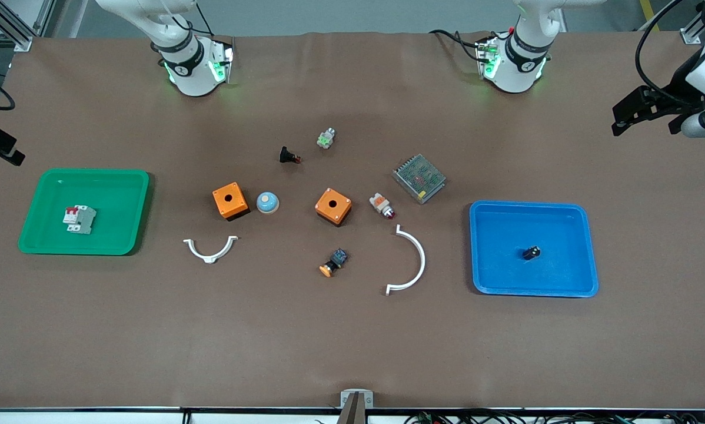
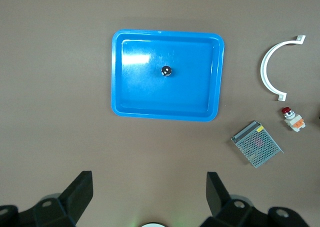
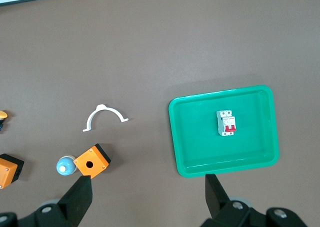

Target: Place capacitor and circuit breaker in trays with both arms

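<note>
Capacitor (image 1: 531,252) in blue tray (image 1: 588,253); breaker (image 1: 80,219) in green tray (image 1: 35,235). Left gripper (image 2: 147,194), right gripper (image 3: 147,197) both spread wide, empty, raised over table.

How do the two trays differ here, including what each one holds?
The green tray sits toward the right arm's end of the table and holds the circuit breaker; the blue tray sits toward the left arm's end and holds the capacitor. Both are shallow rectangles with one part inside.

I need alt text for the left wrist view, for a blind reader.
A small black capacitor lies alone in a blue tray on a brown table. The open left gripper hangs above the table, holding nothing.
</note>
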### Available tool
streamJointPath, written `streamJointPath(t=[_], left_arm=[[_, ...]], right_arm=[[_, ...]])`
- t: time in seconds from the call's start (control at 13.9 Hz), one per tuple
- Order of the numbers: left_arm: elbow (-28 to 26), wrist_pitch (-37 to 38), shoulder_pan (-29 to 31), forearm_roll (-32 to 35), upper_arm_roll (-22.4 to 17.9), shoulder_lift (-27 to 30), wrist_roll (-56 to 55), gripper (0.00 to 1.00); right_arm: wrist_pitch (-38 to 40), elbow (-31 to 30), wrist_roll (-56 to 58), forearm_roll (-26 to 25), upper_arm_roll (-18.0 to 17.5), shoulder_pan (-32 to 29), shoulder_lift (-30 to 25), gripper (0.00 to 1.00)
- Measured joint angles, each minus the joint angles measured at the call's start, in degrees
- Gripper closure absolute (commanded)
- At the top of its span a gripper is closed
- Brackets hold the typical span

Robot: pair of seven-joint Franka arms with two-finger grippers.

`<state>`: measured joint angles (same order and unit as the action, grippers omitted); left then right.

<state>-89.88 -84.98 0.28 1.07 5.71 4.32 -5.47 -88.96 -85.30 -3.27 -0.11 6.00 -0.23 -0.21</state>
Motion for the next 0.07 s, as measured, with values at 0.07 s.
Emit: streamJointPath(t=[0.07], left_arm=[[0.0,0.0,0.0,0.0,0.0,0.0,0.0,0.0]], right_arm=[[0.0,0.1,0.0,0.0,0.0,0.0,0.0,0.0]])
